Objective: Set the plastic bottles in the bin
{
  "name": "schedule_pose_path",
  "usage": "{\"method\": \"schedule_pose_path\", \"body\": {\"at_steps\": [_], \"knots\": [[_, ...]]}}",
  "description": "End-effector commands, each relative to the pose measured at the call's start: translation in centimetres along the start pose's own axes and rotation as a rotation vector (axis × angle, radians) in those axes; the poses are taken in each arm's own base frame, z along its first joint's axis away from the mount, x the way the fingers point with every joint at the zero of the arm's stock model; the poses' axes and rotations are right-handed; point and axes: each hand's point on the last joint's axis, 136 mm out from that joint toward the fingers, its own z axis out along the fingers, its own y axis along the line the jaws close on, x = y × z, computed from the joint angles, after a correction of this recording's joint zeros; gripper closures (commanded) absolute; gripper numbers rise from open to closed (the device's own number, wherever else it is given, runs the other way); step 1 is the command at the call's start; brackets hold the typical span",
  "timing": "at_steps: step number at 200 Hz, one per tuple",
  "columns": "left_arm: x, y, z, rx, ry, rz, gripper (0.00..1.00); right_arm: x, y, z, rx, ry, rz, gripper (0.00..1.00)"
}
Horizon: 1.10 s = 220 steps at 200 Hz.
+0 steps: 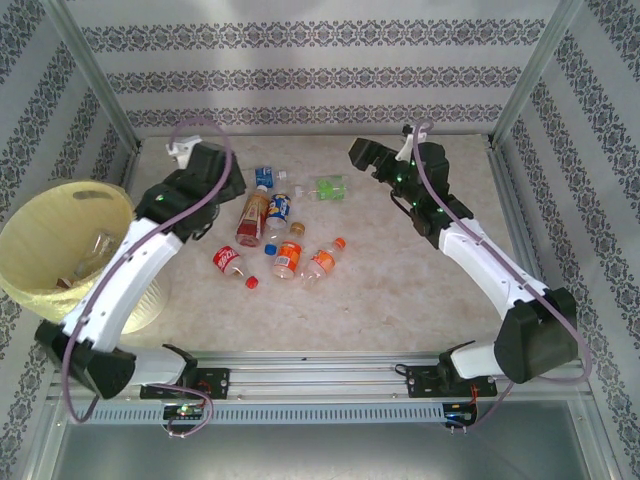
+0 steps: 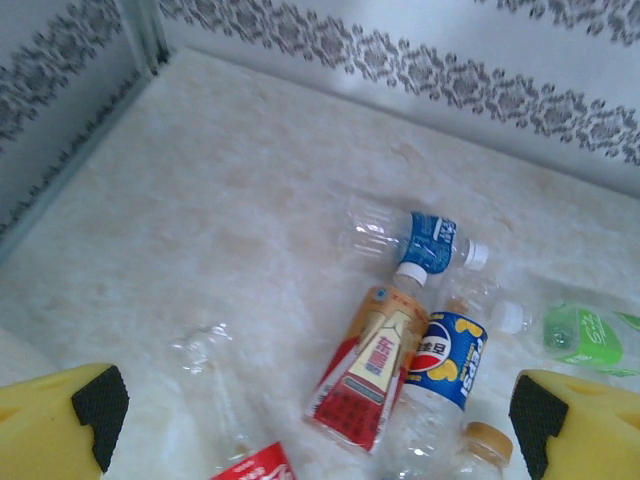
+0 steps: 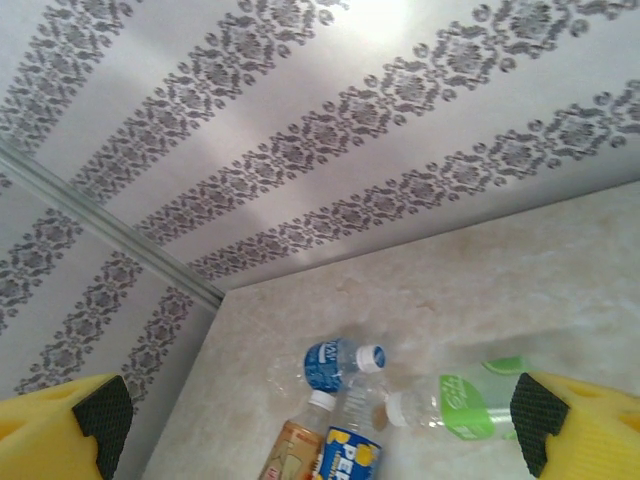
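Several plastic bottles lie in a loose cluster mid-table: a blue-label bottle (image 1: pixel 264 177), a red-and-tan tea bottle (image 1: pixel 252 218), a Pepsi bottle (image 1: pixel 278 210), a green-label bottle (image 1: pixel 330 187), a red cola bottle (image 1: pixel 230 262) and two orange ones (image 1: pixel 288 258). The pale-yellow bin (image 1: pixel 40 215) stands at the far left with a clear bottle (image 1: pixel 98 248) inside. My left gripper (image 1: pixel 232 182) hovers open just left of the cluster, the tea bottle (image 2: pixel 370 370) and Pepsi bottle (image 2: pixel 440 370) lying below its empty gap (image 2: pixel 318 415). My right gripper (image 1: pixel 362 155) hangs open and empty beyond the green bottle (image 3: pixel 460 405).
Patterned walls close the table at the back and sides, with metal posts (image 1: pixel 90 70) at the back corners. A metal rail (image 1: pixel 320 365) runs along the near edge between the arm bases. Bare tabletop (image 1: pixel 420 290) lies right of the bottles.
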Motion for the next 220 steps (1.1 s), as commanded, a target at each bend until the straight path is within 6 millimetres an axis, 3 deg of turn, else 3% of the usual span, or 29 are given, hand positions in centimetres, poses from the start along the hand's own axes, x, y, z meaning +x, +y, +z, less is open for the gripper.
{"method": "schedule_pose_path", "body": {"at_steps": [1,21,45,98,136,220], "knots": [[0.9,-1.2,1.8,0.005,0.001,-0.125,0.00,0.3,-1.6,-1.5,0.061,0.003,-0.005,0.02],[3.2,0.3,4.0,-0.096,0.047,-0.174,0.00,1.0,-2.7,-2.3,0.097,0.017,-0.015,0.02],[6.1,0.6,6.7,-0.137,0.138,-0.191,0.00,1.7,-3.6,-2.8,0.125,0.036,-0.027,0.02],[11.3,4.3,11.8,-0.322,0.268,-0.264,0.00,2.1,-3.7,-2.7,0.127,0.070,-0.042,0.02],[13.4,6.4,14.7,-0.341,0.317,-0.352,0.00,2.2,-3.9,-2.8,0.139,0.077,-0.055,0.02],[17.0,8.9,18.9,-0.363,0.377,-0.447,0.16,2.1,-3.9,-3.1,0.145,0.080,-0.054,0.02]]}}
